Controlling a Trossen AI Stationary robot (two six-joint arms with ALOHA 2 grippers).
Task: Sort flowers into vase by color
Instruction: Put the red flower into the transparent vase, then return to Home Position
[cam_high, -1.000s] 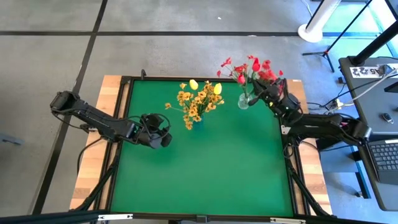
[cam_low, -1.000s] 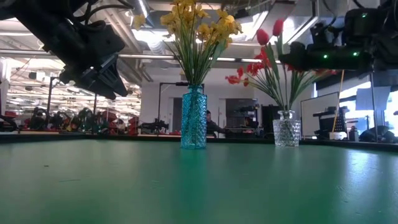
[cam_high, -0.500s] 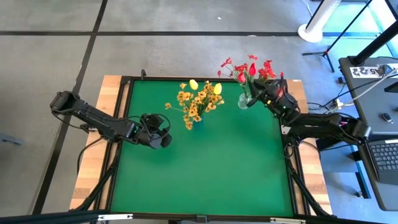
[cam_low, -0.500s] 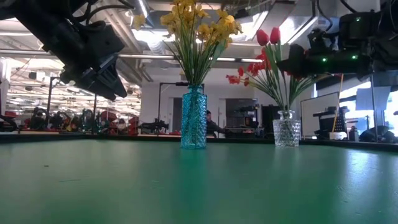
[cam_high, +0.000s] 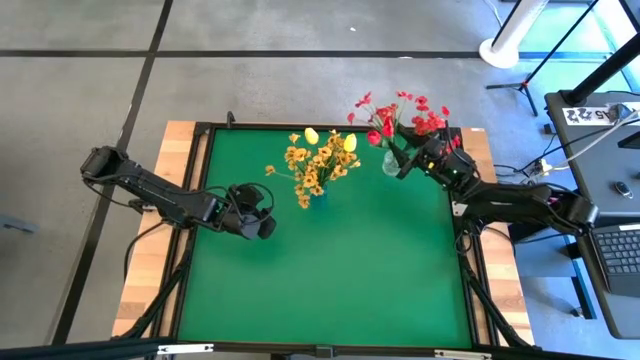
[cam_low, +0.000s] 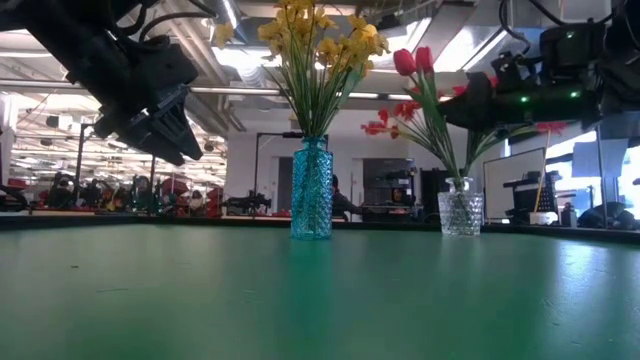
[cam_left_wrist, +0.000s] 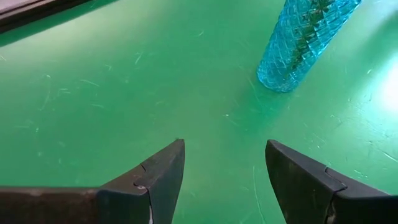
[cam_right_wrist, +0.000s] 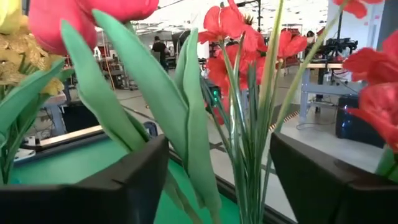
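Right claw: mine, spread wide beside the clear vase, stems between its fingers, nothing gripped.
Red flowers: stood in the clear vase at the table's far edge.
Yellow flowers: stood in the blue vase, left of the clear vase.
Left claw: parted, empty, hovered left of the blue vase.
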